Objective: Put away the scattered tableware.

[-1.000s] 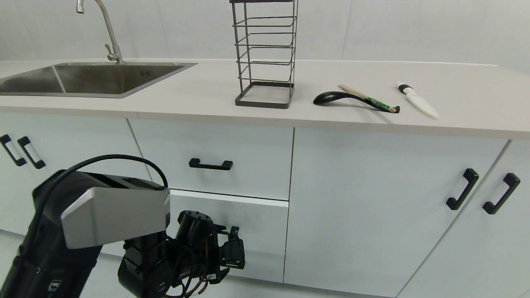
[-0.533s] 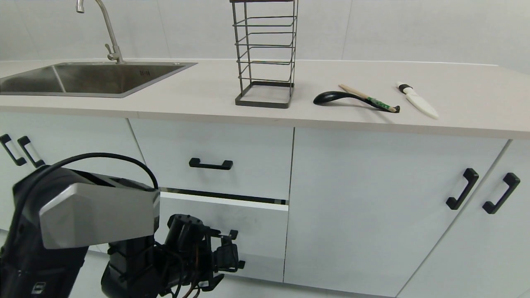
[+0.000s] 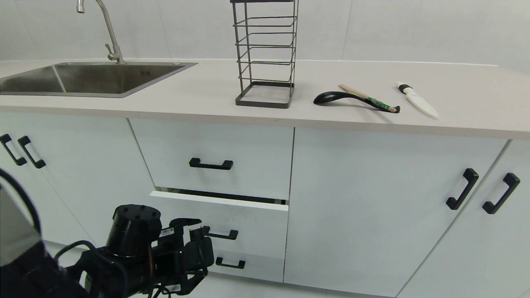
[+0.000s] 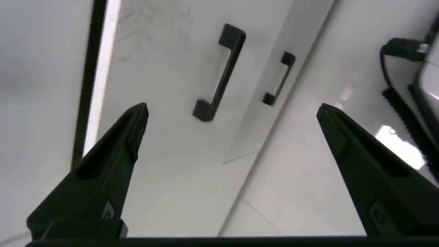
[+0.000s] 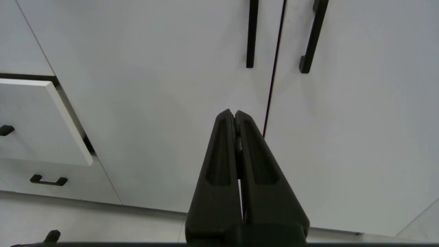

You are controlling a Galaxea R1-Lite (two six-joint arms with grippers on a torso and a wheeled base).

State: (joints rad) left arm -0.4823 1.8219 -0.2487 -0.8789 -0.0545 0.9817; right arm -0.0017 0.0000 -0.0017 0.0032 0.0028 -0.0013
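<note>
On the counter (image 3: 198,95) lie a black ladle (image 3: 331,98), a pair of wooden chopsticks (image 3: 366,98) resting across its handle, and a white knife (image 3: 417,102) to their right. Below, the middle drawer (image 3: 252,217) stands slightly open, with a dark gap above its front. My left gripper (image 3: 203,248) is low in front of that drawer, open and holding nothing, a little short of the drawer handle (image 3: 222,235). In the left wrist view the left gripper (image 4: 232,111) frames that handle (image 4: 218,75). My right gripper (image 5: 234,115) is shut and empty, facing white cabinet doors.
A tall wire rack (image 3: 265,54) stands mid-counter, with a sink (image 3: 91,78) and tap at the left. The top drawer handle (image 3: 210,164) and bottom drawer handle (image 3: 230,263) sit above and below the open one. Cabinet door handles (image 3: 461,189) are at the right.
The middle drawer has slid out a little, showing a dark gap. My left gripper has moved up and to the left.
</note>
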